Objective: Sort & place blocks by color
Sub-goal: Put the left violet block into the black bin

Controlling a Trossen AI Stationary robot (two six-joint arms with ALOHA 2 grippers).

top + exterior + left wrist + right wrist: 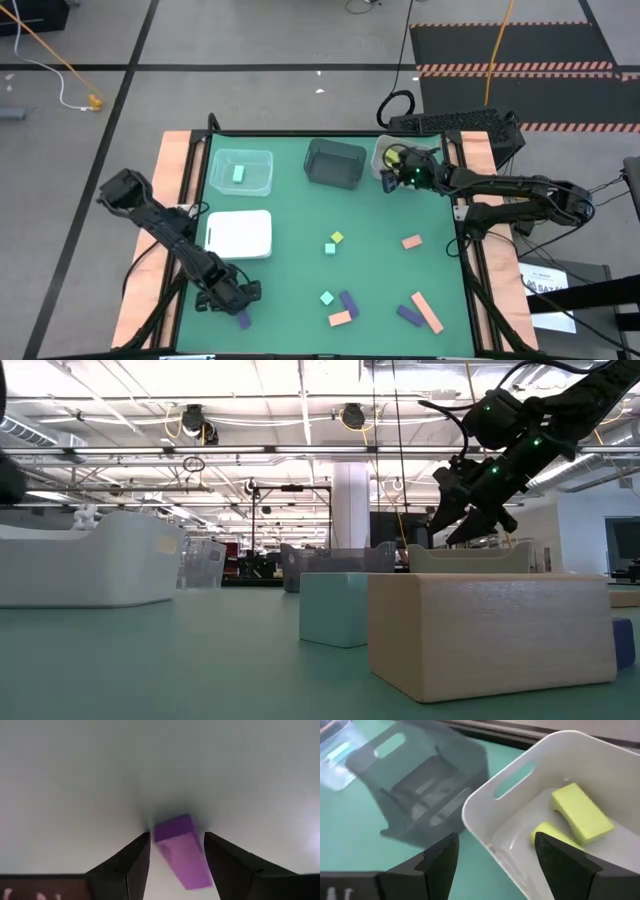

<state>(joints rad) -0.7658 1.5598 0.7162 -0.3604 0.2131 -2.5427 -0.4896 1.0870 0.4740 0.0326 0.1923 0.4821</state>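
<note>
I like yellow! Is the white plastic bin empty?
Not empty: the white plastic bin holds two yellow-green blocks, seen in the right wrist view.

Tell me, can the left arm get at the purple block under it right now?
Probably yes. The left gripper already has the purple block between its open fingers on bare table, and nothing else sits close enough to block it.

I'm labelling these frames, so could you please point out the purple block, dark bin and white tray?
purple block (179, 851), left wrist view, top face
dark bin (334, 163), high view, rim
white tray (240, 234), high view, bare middle
</note>
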